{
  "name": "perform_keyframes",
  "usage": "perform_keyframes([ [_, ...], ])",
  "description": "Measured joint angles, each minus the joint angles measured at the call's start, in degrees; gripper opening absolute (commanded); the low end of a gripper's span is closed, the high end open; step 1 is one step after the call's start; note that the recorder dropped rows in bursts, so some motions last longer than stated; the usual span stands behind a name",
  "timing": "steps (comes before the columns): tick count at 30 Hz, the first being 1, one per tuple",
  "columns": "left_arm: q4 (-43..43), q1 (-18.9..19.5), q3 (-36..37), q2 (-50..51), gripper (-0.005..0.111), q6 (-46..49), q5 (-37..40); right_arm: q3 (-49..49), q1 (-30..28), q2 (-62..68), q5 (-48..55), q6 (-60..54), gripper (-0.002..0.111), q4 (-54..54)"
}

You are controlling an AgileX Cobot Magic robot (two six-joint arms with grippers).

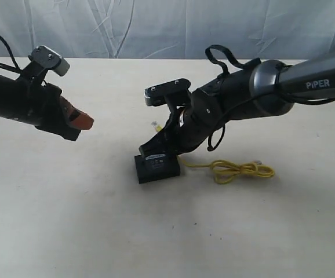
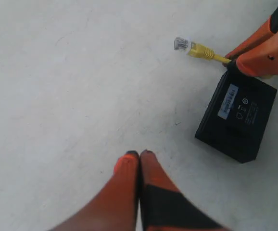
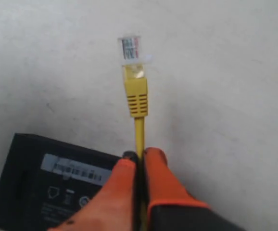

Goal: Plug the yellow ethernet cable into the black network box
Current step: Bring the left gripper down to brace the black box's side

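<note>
- Fingers [image 3: 122, 180] of the right gripper [image 3: 139, 155] are pressing together on the yellow ethernet cable [image 3: 138, 98], pinching the thin cord just behind its ribbed yellow boot.
- The cable's clear plug [image 3: 130, 48] is sticking out past the fingertips over the pale table [image 1: 69, 220]; whether it is touching the surface cannot be told.
- The rest of the cable is trailing back from the right gripper and lying on the table in a loose coil [image 1: 237, 169] on the right of the exterior view, with its other end resting at the far tip.
- The black network box [image 1: 157, 167] is sitting flat on the table just beside the right gripper, with its pale label [image 3: 76, 168] facing up.
- The held plug is pointing away from the box and staying apart from it, not yet seated in any port.
- The left gripper [image 1: 83, 120] is hovering over bare table on the left, well apart from the box, its orange fingers [image 2: 127, 168] meeting tip to tip and gripping nothing.
</note>
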Motion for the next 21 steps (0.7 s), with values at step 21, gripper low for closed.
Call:
perform_keyframes([
  [21,-2.3,-3.6,-20.6,18.6,0.0,4.3,11.4,15.6,7.7,-16.7,9.7,-8.9,-0.001,1.7],
])
